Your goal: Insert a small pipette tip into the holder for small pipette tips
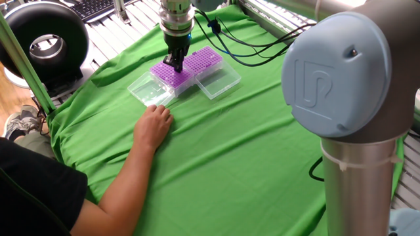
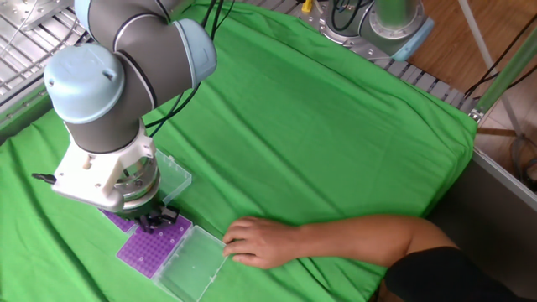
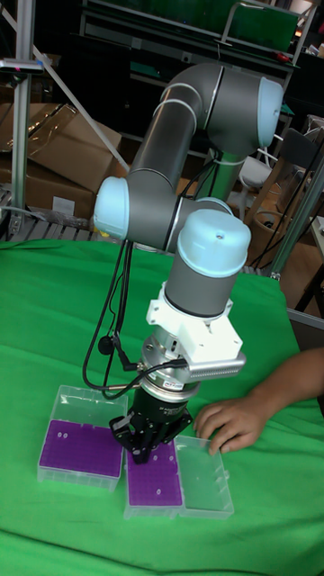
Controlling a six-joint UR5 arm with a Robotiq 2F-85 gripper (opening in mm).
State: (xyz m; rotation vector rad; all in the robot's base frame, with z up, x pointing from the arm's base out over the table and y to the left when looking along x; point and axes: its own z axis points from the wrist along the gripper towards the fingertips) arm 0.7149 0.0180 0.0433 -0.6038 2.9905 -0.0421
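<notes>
Two rectangular purple racks in clear boxes with open lids lie side by side on the green cloth. My gripper (image 1: 176,65) (image 2: 154,222) (image 3: 142,453) points straight down over the holder for small pipette tips (image 1: 169,75) (image 2: 149,248) (image 3: 155,483), the rack nearer the person's hand. The fingertips sit close together at or just above its hole grid and look shut. A small pipette tip between them is too small to make out. The holder's clear lid (image 1: 149,90) (image 2: 192,264) (image 3: 203,477) lies open beside it.
The second purple rack (image 1: 203,59) (image 3: 81,447) with its lid (image 1: 218,80) lies next to the holder. A person's hand (image 1: 153,124) (image 2: 252,242) (image 3: 229,418) rests on the cloth right by the holder's lid. The arm's big joint (image 1: 348,72) blocks the right of one view.
</notes>
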